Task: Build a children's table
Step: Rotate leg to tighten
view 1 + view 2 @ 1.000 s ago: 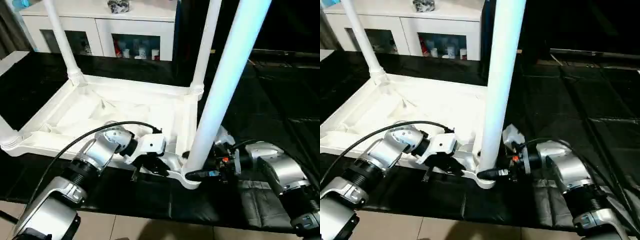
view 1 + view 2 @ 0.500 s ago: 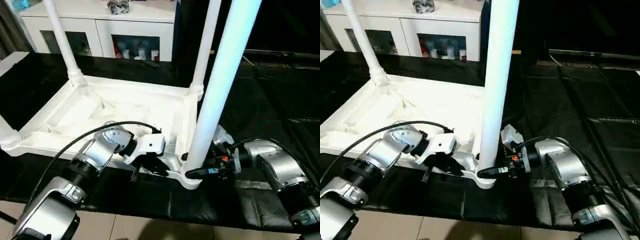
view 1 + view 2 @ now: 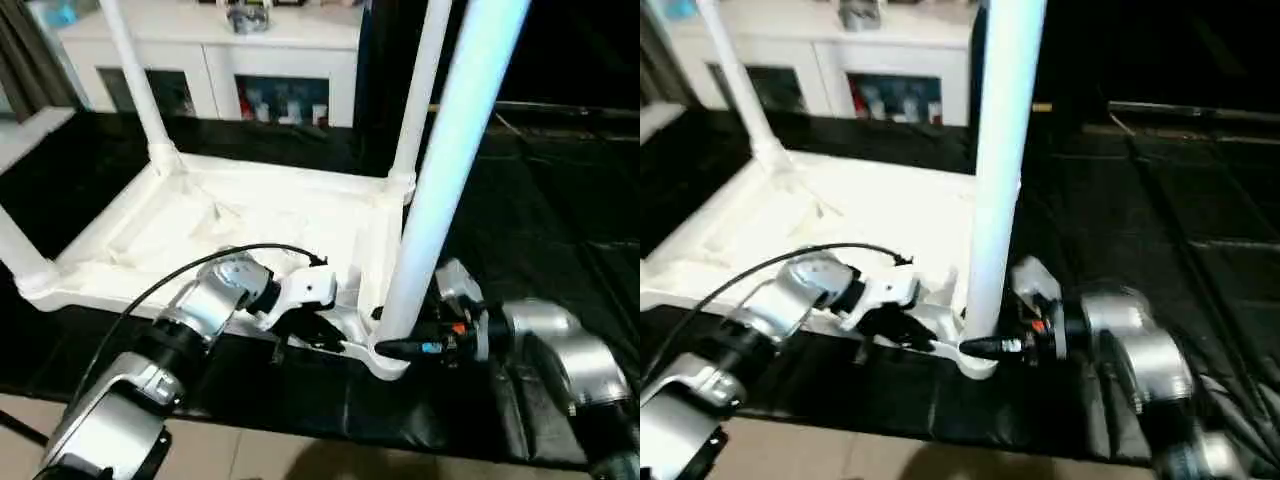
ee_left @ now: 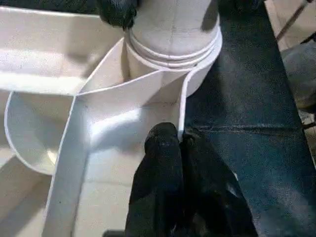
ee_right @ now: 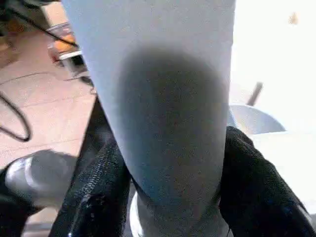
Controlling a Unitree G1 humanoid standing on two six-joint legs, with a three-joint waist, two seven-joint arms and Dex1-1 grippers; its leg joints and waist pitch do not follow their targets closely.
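The children's table top (image 3: 240, 225) lies underside up on the black mat (image 3: 560, 200), with legs already upright in three of its corner sockets. The fourth leg (image 3: 440, 190) stands in the near corner socket (image 3: 385, 358), the one closest to the robot. The right gripper (image 3: 400, 345) is clasped around that leg just above the socket, a black finger (image 5: 256, 192) on either side of it. The left gripper (image 4: 180, 143) is pinched onto the thin rim wall of the top just beside the same socket, holding the top down. To seat the leg well, I judge it should be kept vertical over the socket and pressed or twisted straight down while the left gripper steadies the rim; any lean would likely jam it. How deep the leg sits inside the socket cannot be made out, since the collar hides the joint, and the leg's upper end is cut off above.
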